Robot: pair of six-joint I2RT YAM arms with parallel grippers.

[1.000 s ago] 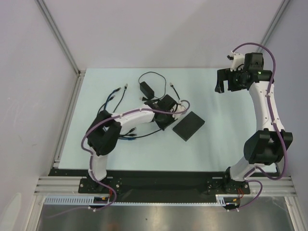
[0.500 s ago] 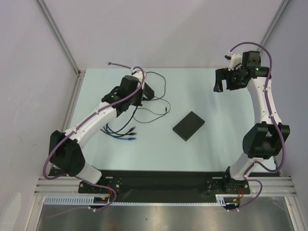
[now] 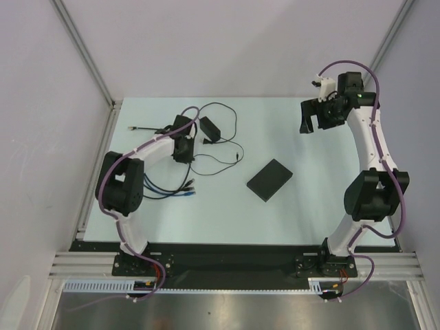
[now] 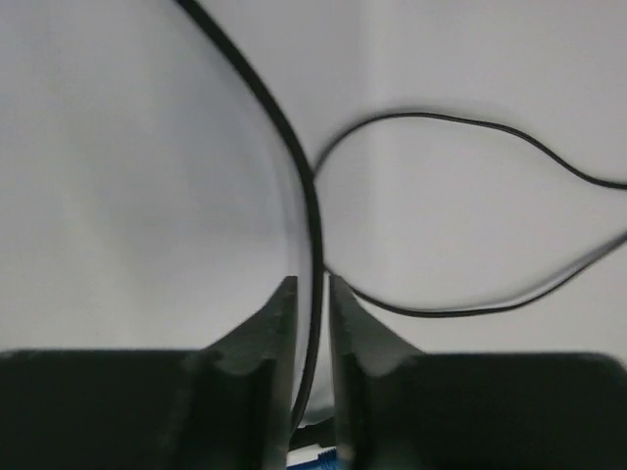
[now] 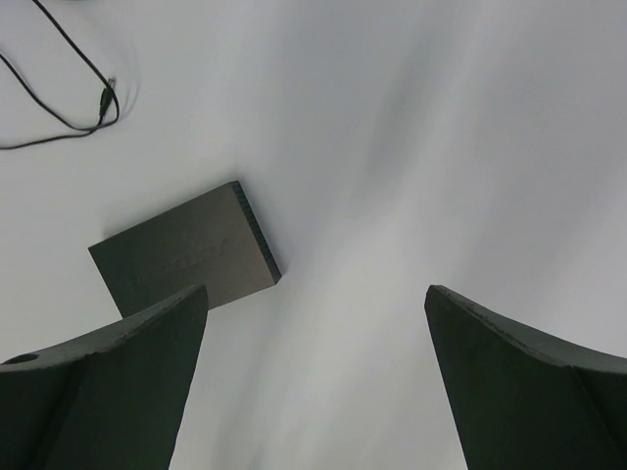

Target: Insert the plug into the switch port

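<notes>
The switch (image 3: 270, 179), a flat matte-black box, lies mid-table; it also shows in the right wrist view (image 5: 181, 258). A thin black cable (image 3: 218, 159) loops left of it and ends in a small plug (image 3: 237, 157), also seen in the right wrist view (image 5: 106, 98). My left gripper (image 3: 184, 152) is down on a thicker black cable near the power adapter (image 3: 209, 128). In the left wrist view the left gripper (image 4: 312, 284) is nearly closed, with the cable (image 4: 313, 225) running between the fingers. My right gripper (image 3: 307, 122) hangs high at the back right; the right wrist view shows the right gripper (image 5: 318, 294) wide open and empty.
Blue cables (image 3: 180, 194) lie in a bundle at the front left. A black cable with a plug end (image 3: 135, 128) lies at the far left by the table's edge. White walls close the table at the back and sides.
My left arm left the spot beside the switch, swung to the back left, then came down onto the black cable. The cables shifted left. The right gripper drifted slightly left.
</notes>
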